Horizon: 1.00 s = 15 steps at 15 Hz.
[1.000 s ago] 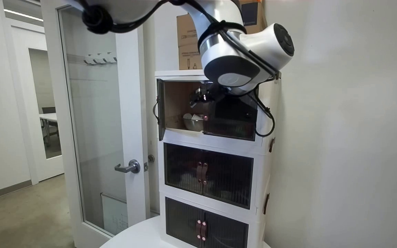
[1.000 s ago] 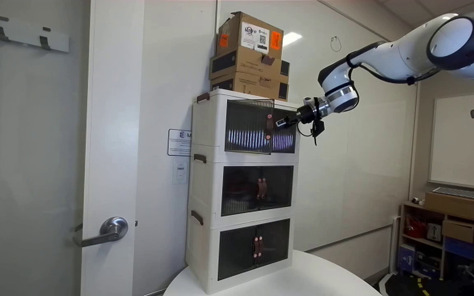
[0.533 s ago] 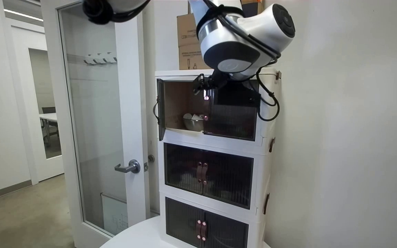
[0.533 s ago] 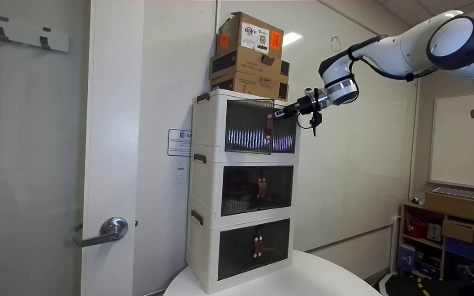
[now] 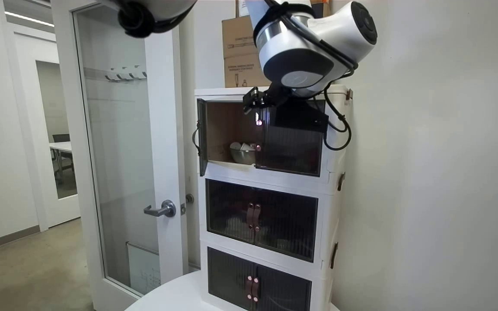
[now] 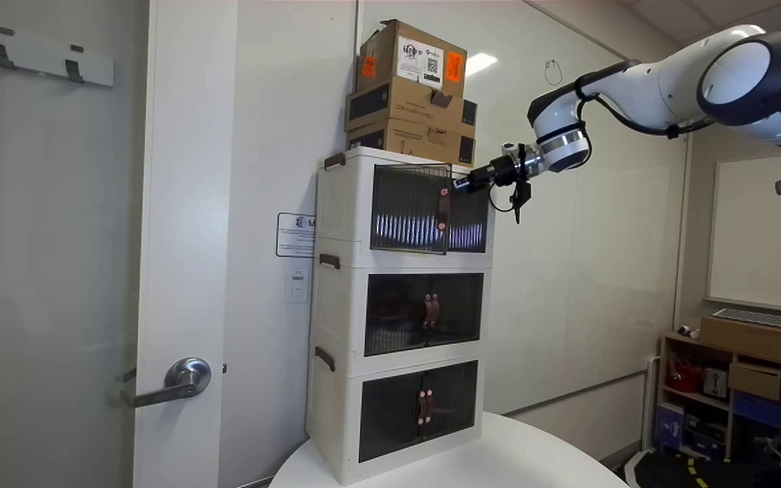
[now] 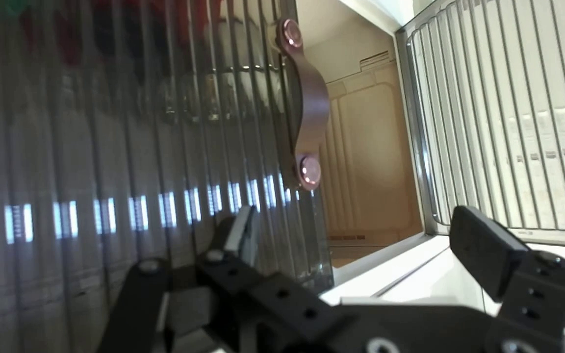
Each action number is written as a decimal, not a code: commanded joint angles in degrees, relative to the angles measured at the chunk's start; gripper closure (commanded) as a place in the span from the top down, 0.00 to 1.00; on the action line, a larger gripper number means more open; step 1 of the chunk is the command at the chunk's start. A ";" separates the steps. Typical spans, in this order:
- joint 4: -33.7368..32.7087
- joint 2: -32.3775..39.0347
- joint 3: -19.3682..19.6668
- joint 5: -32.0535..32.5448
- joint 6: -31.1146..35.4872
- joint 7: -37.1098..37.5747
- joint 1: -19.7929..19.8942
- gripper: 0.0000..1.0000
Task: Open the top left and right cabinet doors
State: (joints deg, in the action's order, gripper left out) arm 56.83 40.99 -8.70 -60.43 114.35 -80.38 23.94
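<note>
Compared with a second ago, the Robotiq gripper (image 7: 353,213) has risen: it hung noticeably lower then, and is now near the upper edge of the top right cabinet door (image 5: 294,151). Over the last half second the change is slight; in an exterior view the Panda arm's wrist (image 5: 301,71) has slid a little to the right. The gripper's fingers (image 7: 488,250) stand wide apart and hold nothing. In the wrist view the brown strap handle (image 7: 314,108) of the top right cabinet door shows just beyond the fingertips; whether any finger touches the door cannot be told.

Neither door has altered. The top left cabinet door (image 5: 202,142) stands swung outward from the white three-tier cabinet (image 5: 275,180), almost edge-on in an exterior view; the right one still looks shut across its half of the front. The wrist view shows them with sides swapped, the ribbed left panel at its right. Inside, the metal bowl (image 5: 242,156) keeps its place, partly behind the right door. The cardboard boxes (image 6: 407,102) on top are also unmoved.
</note>
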 commanded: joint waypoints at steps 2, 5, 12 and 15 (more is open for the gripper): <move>0.59 1.94 0.05 -0.39 1.98 1.02 -0.83 1.00; 3.42 2.16 0.32 0.12 3.17 0.96 -1.24 1.00; 8.32 1.49 -0.35 -0.16 7.07 -0.47 -1.99 1.00; 7.38 0.77 -0.84 -0.38 7.24 -1.02 -2.24 1.00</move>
State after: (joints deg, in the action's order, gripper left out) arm 64.07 43.39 -8.99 -60.20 120.11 -80.12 22.24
